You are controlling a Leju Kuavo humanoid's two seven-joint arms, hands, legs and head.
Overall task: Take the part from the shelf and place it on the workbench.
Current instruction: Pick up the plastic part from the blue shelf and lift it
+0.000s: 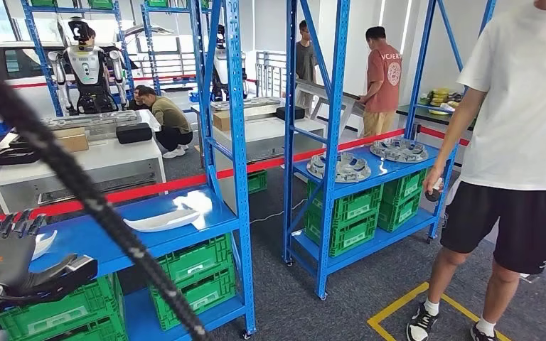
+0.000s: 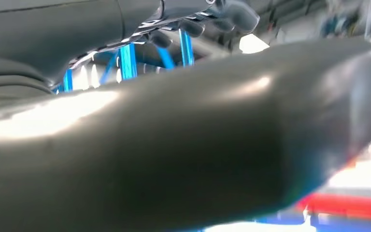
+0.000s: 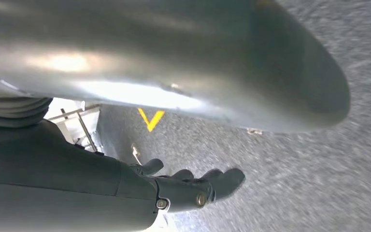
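Note:
A white curved part point(image 1: 162, 220) lies on the blue shelf board point(image 1: 106, 238) of the near rack. A second white part point(image 1: 43, 244) peeks out just right of my left hand point(image 1: 3, 261). That hand hovers at the shelf's front left with fingers spread upward and thumb stretched right, holding nothing. In the left wrist view its thick thumb point(image 2: 174, 145) looms large, with dark fingers point(image 2: 207, 17) before blue rack posts. My right hand point(image 3: 193, 186) hangs over grey floor, fingers loosely apart and empty.
A black cable point(image 1: 78, 185) crosses the head view diagonally. Green crates point(image 1: 192, 273) fill the lower shelves. A second blue rack point(image 1: 370, 167) carries grey round castings. A person in a white shirt point(image 1: 519, 142) stands close on the right. Yellow tape point(image 1: 398, 309) marks the floor.

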